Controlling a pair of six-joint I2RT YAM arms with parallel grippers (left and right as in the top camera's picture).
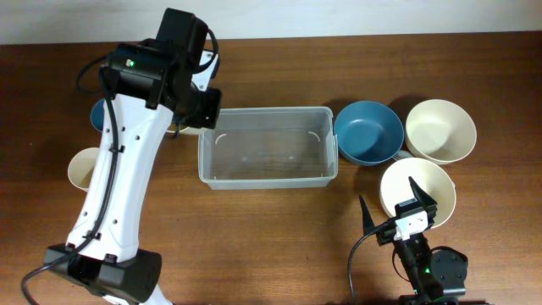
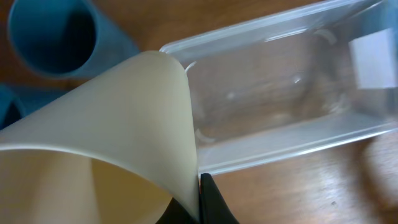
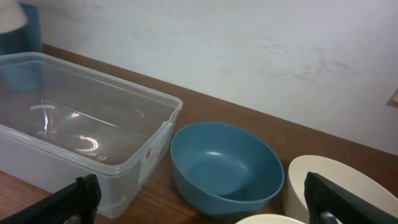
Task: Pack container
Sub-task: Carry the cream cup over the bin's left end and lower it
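Left gripper (image 2: 198,194) clamped on a cream vessel (image 2: 124,118) at the container's left end; right gripper (image 3: 202,191) gaping, with nothing in it.

From the left wrist both dark fingers show, pressed against the vessel's wall. One is inside it. The vessel is cut off by the frame and too close to tell cup from bowl. From overhead the left arm (image 1: 118,169) covers that gripper entirely. The clear container (image 1: 271,109) sits mid-table, its corner just beyond the held vessel's rim, with a blue cup (image 2: 53,34) off to the side. The right gripper hangs near the table's front, right of the container, over a cream bowl (image 1: 432,199). A blue bowl (image 1: 368,131) sits just beside the container's right end.
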